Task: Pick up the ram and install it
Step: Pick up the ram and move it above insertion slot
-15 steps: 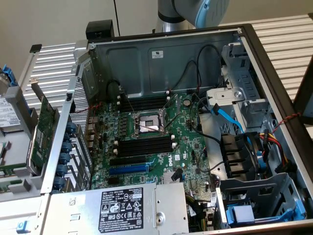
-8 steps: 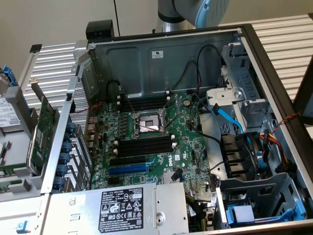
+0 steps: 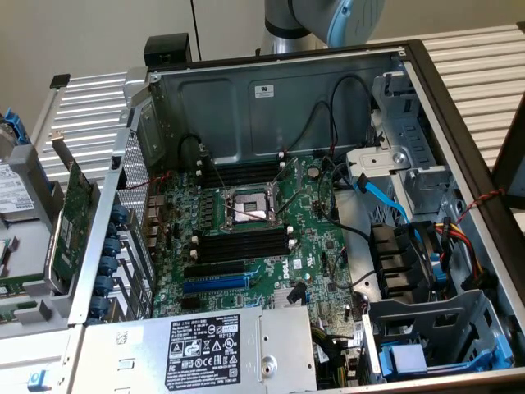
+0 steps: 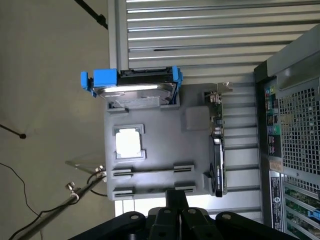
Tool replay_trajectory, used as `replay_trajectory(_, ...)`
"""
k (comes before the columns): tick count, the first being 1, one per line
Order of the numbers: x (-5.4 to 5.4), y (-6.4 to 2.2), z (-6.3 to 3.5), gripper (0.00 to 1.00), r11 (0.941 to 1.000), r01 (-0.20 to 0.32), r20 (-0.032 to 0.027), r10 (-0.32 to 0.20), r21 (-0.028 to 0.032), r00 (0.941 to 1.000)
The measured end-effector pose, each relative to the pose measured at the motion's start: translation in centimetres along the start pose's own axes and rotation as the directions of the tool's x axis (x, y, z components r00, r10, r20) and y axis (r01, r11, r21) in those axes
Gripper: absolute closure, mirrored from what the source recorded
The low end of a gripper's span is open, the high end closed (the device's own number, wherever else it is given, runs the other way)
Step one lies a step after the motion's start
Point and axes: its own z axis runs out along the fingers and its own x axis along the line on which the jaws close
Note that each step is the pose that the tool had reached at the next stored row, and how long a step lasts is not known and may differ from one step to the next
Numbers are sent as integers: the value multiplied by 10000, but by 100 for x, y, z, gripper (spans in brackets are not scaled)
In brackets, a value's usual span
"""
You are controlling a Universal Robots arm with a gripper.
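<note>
Outside the open computer case (image 3: 271,98), the gripper (image 4: 176,193) hung over a grey tray (image 4: 165,131) on the slatted table (image 4: 200,30), its black claw clenched. Its tips sat just beside the nearer pair of grey brackets on the tray. Between the next pair of brackets ran a thin dark strip, probably the ram (image 4: 152,170) standing on edge, though the angle made that hard to confirm. The tray also carried a hard drive in a blue caddy (image 4: 135,87), a square processor chip (image 4: 127,142) and an expansion card (image 4: 216,150) with a metal bracket. In the exterior view the arm (image 3: 320,20) stood behind the case. On the green motherboard (image 3: 320,246) inside, the long black memory slots (image 3: 242,244) lay with white end clips.
</note>
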Motion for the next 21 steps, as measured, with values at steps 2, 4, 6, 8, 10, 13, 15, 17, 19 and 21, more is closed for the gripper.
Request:
replay_trajectory(2,0,1,0,90,9994,358,-29,-358,-5,9994)
replay_trajectory(4,0,0,2,90,9973,734,-57,-734,-13,9973)
replay_trajectory(6,0,0,3,90,9940,1090,-86,-1090,-20,9940)
replay_trajectory(8,-1,0,4,90,9894,1451,-113,-1451,-29,9893)
replay_trajectory(10,0,0,5,90,9837,1799,-139,-1799,-39,9836)
replay_trajectory(13,0,0,8,90,9725,2330,-179,-2331,-55,9723)
replay_trajectory(15,0,-1,10,90,9633,2682,-204,-2683,-68,9631)
replay_trajectory(17,0,-1,11,90,9529,3031,-231,-3032,-81,9527)
replay_trajectory(19,0,-1,14,90,9409,3386,-256,-3387,-96,9405)
replay_trajectory(21,1,-1,14,90,9281,3721,-281,-3723,-110,9277)
